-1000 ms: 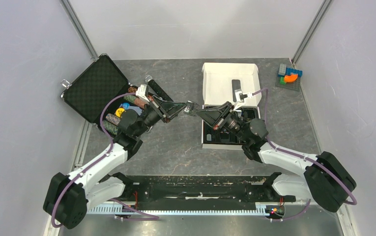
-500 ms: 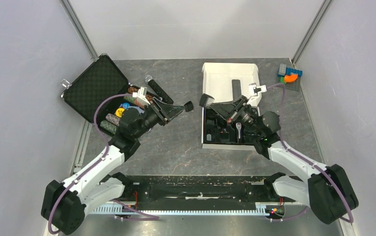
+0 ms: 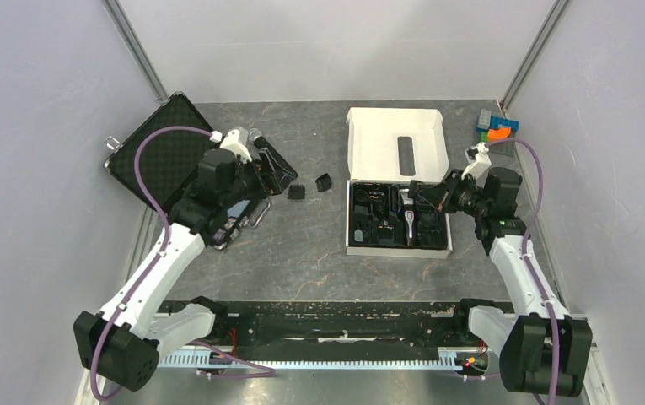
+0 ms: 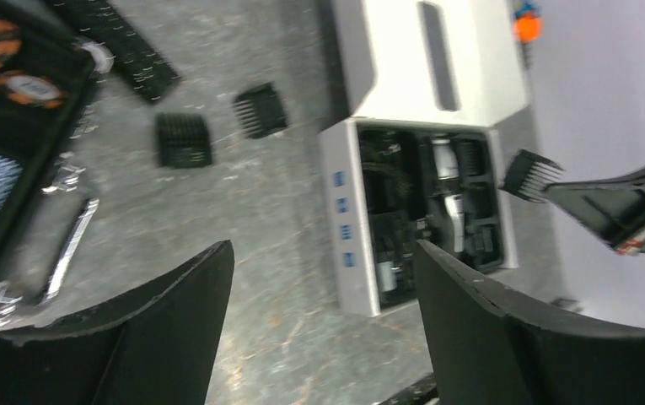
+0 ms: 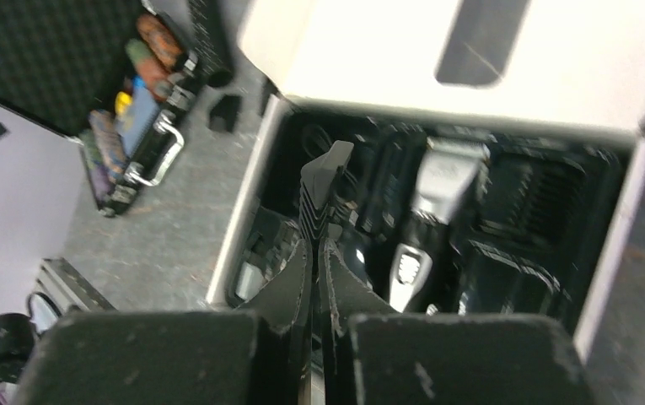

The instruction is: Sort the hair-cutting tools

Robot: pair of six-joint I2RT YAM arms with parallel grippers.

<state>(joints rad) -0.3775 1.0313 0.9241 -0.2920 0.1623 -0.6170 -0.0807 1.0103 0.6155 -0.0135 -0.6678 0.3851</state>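
Between case (image 3: 163,156) and box (image 3: 378,139) lie two combs (image 3: 297,192).

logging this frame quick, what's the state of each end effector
left end effector: open, holding nothing
right end effector: closed on a black clipper comb attachment

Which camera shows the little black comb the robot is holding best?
The left wrist view: the comb shows its teeth, pinched in the right gripper. The right wrist view sees the comb only edge-on. The top view shows the comb as just a small dark shape.
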